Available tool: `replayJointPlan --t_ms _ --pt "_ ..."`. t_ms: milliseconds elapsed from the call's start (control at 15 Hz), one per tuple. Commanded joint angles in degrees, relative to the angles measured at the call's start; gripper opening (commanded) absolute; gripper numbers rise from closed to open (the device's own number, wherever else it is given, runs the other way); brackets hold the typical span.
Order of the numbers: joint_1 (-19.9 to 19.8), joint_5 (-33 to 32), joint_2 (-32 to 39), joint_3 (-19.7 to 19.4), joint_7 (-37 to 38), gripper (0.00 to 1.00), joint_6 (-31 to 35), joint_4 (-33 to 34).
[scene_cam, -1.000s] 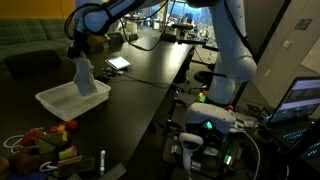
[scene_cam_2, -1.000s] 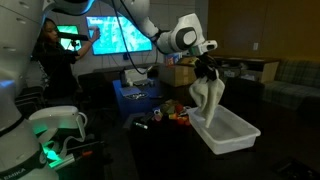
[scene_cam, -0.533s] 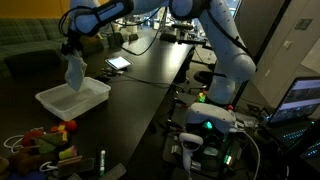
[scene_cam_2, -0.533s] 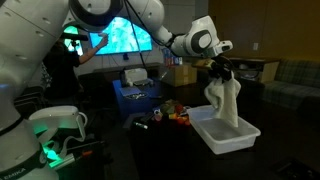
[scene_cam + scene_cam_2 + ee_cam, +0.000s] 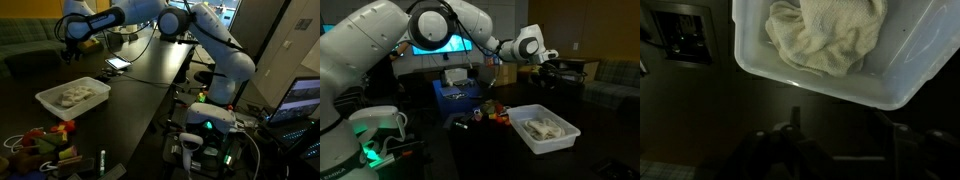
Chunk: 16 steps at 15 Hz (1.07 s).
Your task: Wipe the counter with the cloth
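Dark surface (image 5: pixel 150 70), dim lab behind. Just now: cloth (image 5: pixel 72 96) dropped, heaped in white tub (image 5: pixel 92 104). The claw (image 5: pixel 68 52) spread, empty, well clear. Putting it in the tub looks finished.

White arm (image 5: pixel 225 50) of rounded glossy links, dark bands at joints, black gripper (image 5: pixel 68 50) at its tip

The arm (image 5: pixel 205 25) stretches far out, its gripper (image 5: pixel 68 50) empty with jaws apart.
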Motion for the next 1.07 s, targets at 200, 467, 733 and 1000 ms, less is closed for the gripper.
replayJointPlan --t_ms 200,467,733,1000 --pt "-1.37 -0.11 -6.41 1.60 -6.44 1.00 -11.46 -3.77" --pt "-1.29 -0.88 -15.53 1.16 -6.36 1.00 -12.49 -16.27" --pt "-1.56 -0.23 -23.11 1.79 -5.72 1.00 -13.52 -27.30" --pt "-1.86 0.21 -30.98 2.27 -4.94 1.00 -13.21 -38.91"
